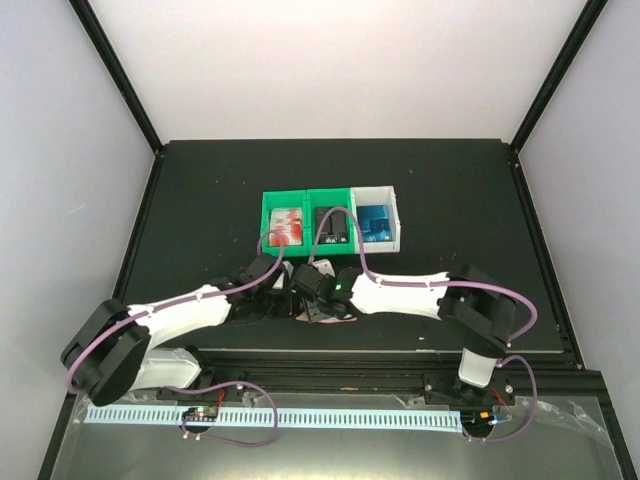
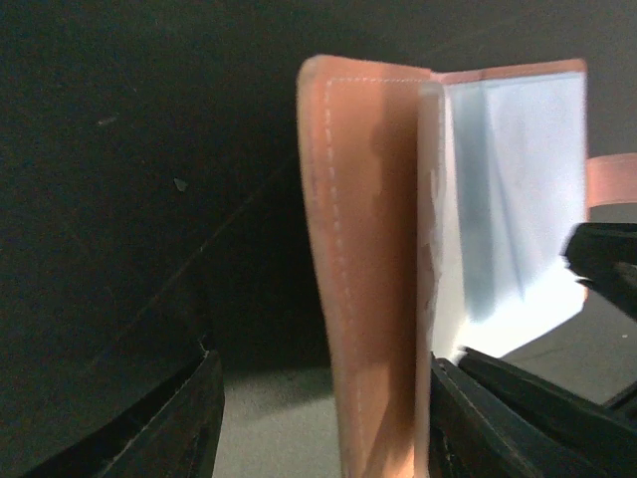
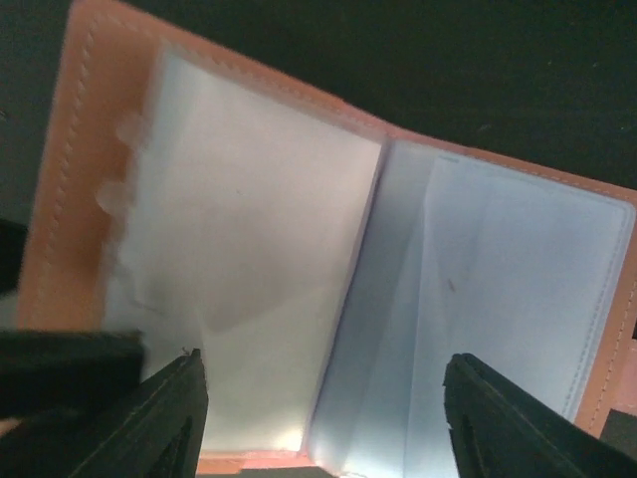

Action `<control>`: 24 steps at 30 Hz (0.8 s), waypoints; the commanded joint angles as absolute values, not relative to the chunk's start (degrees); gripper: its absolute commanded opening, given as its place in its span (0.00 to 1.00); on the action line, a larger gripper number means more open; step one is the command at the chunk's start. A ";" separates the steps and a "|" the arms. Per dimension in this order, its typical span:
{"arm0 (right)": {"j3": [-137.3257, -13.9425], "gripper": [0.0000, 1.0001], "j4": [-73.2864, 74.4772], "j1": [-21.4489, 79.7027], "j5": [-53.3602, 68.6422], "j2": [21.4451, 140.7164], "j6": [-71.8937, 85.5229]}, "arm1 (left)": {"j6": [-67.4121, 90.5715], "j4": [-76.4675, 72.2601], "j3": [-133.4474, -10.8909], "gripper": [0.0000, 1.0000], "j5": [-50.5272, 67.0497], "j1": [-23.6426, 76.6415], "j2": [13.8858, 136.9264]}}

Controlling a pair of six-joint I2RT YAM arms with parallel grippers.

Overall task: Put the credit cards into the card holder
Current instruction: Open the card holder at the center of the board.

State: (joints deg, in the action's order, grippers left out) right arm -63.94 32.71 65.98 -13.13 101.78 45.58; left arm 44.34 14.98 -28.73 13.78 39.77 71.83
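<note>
The card holder [image 3: 249, 249] lies open under my right gripper [image 3: 323, 360], showing pale card slots inside a reddish-brown rim. The right gripper is open and empty, hovering over the spine. In the left wrist view one brown cover [image 2: 368, 249] stands upright between the fingers of my left gripper [image 2: 320, 358], against the right finger [image 2: 498, 408], with a wide gap to the left finger. In the top view both grippers meet over the holder [image 1: 335, 318], mostly hiding it. Red and white credit cards [image 1: 287, 226] sit in the left green bin [image 1: 268, 215].
A middle green bin [image 1: 333, 194] holds dark items and a white bin [image 1: 392, 215] holds a blue item, all in a row just behind the grippers. The black mat [image 1: 200, 200] ends at a raised frame on each side.
</note>
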 commanded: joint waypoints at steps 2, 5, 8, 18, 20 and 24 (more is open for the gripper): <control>-65.37 0.70 36.74 69.32 -21.40 106.15 49.38 | 45.68 16.20 -27.44 0.56 12.52 37.15 67.04; -66.05 0.74 37.76 70.21 -23.79 108.85 50.65 | 45.63 17.43 -26.33 0.56 12.57 34.64 63.99; -66.14 0.76 38.56 70.47 -24.25 110.78 52.07 | 45.09 18.83 -25.53 0.57 12.89 31.63 60.22; -64.97 0.77 36.18 70.05 -21.86 101.69 52.42 | 41.44 19.41 -24.89 0.57 19.40 28.69 54.01; -65.12 0.77 34.63 69.13 -20.71 99.00 51.90 | 40.62 19.36 -25.15 0.57 20.65 28.73 52.76; -65.12 0.78 32.59 67.43 -19.38 95.30 50.87 | 39.03 19.51 -26.26 0.58 22.98 28.74 49.66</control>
